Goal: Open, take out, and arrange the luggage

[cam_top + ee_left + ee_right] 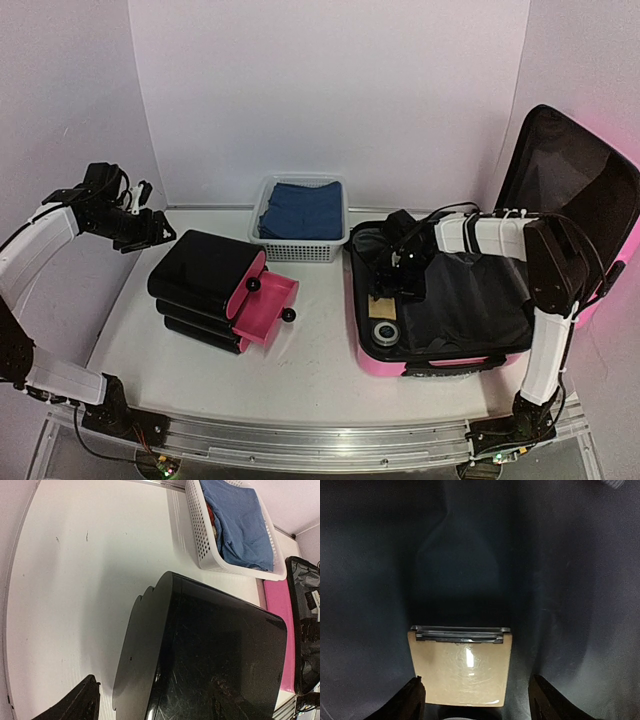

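Our right pincer [478, 692] hangs released inside the open luggage [376, 362], fingers spread over the black lining. A flat tan packet [461, 667] lies just ahead, between them, any lettering too blurred to read. Our left pincer [148, 232] hovers above the black drawer unit [215, 650]. It is parted. The white basket [200, 540] sits beyond it.
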